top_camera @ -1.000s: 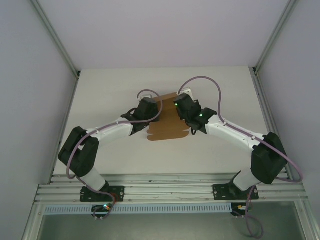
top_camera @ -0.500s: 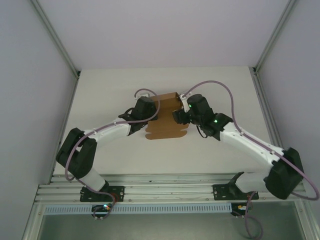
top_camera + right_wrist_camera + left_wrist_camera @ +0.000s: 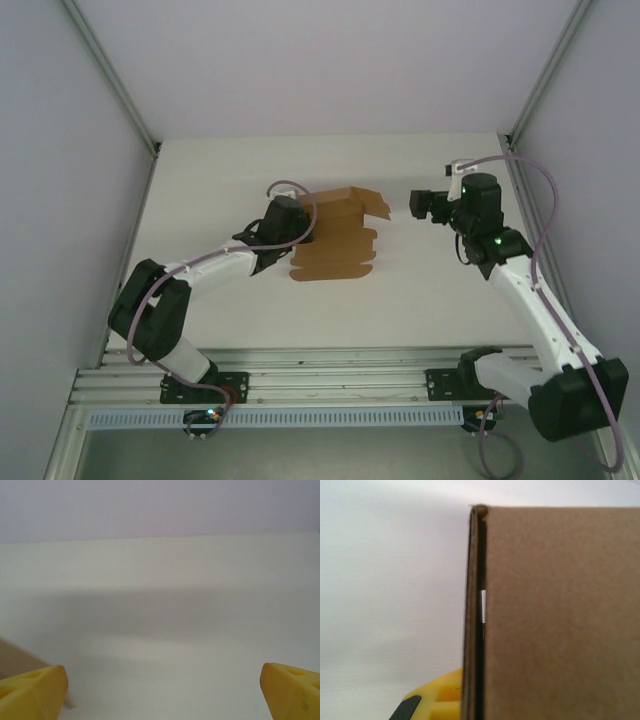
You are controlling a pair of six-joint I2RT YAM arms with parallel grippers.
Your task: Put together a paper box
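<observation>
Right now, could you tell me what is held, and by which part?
Left pincer grips the paper box by its folded left edge; right pincer, open, holds nothing.

White table (image 3: pixel 420 300), pale walls (image 3: pixel 320 60)

The right gripper (image 3: pixel 416 204) has been drawn away from the paper box (image 3: pixel 335 245), opened wide; one flap (image 3: pixel 377 207) has been left sticking out.

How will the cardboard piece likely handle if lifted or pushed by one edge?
The paper box is a thin sheet with one side folded up, so it probably flexes rather than staying rigid. It looks light; a push would likely slide it across the table. The doubled wall in the left wrist view seems the stiffest place to grip.
</observation>
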